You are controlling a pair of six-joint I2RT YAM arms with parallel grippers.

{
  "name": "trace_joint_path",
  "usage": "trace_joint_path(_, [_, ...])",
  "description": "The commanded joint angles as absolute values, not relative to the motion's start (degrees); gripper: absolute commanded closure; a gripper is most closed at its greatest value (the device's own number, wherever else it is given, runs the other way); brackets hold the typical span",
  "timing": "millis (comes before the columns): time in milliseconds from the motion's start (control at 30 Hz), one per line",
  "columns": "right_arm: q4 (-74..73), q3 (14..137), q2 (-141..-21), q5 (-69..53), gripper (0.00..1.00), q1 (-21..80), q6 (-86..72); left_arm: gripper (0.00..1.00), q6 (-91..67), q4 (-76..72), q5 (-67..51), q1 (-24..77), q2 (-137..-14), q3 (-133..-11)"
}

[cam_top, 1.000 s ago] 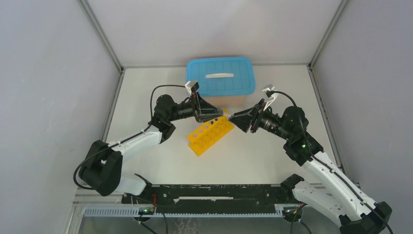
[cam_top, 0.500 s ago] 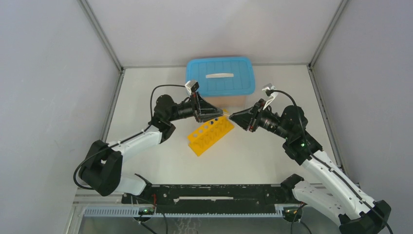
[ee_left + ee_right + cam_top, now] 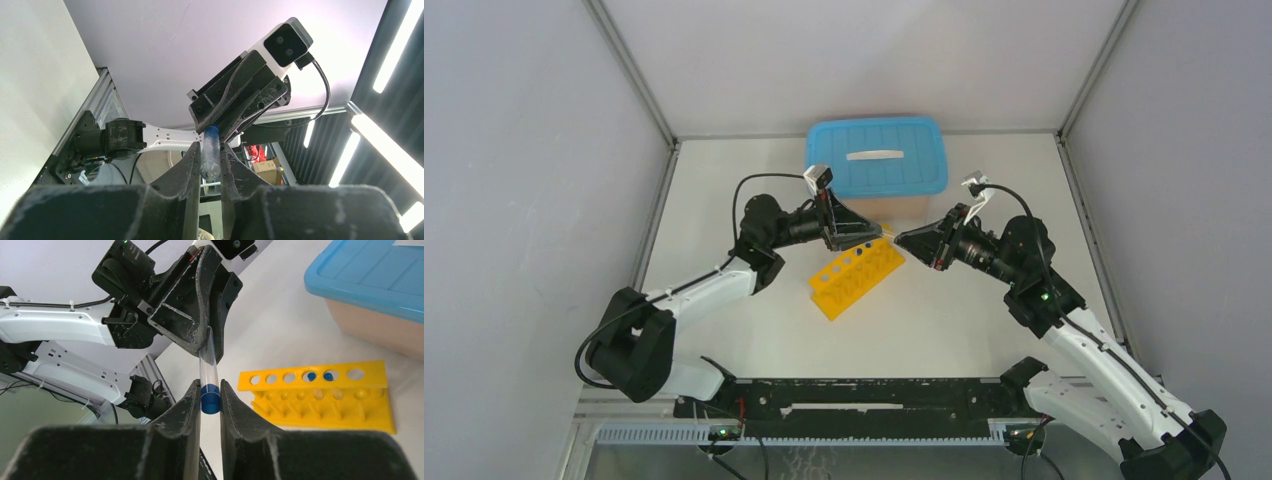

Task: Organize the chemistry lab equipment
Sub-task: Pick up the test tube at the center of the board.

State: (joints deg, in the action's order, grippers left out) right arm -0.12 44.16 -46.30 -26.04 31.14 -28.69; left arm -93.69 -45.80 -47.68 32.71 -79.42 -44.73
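We are watching the left gripper (image 3: pixel 210 148) clamping the clear tube (image 3: pixel 208 360) by its bare end while the right gripper (image 3: pixel 209 386) is seemingly pinching its blue cap (image 3: pixel 210 398), near the yellow rack (image 3: pixel 320 407).

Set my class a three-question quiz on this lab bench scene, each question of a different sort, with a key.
1. True or false: the blue lid is off the beige plastic bin.
2. How many small blue-capped tubes stand in the yellow plastic rack?
3. The left claw and right claw meet at a clear blue-capped tube. Which touches it? A) left only B) right only C) both
Key: 1 false; 2 two; 3 C.
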Motion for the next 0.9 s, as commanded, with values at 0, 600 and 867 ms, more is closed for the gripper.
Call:
trace_joint_path(0, [2.5, 44.3, -46.14, -25.75, 0.79, 30.86, -28.6, 0.89, -93.87, -48.42, -47.85, 33.24, -79.28, -43.6])
trace_joint_path(600, [2.5, 44.88, -47.27, -25.82, 0.76, 31.01, -29.09, 0.89, -93.68, -48.49, -47.89, 33.35, -78.93, -42.98])
trace_joint_path(867, [1.54, 45.1, -47.36, -25.78, 0.85, 30.96, -28.91, 0.86, -93.79, -48.44, -47.56, 33.38, -79.3, -43.15])
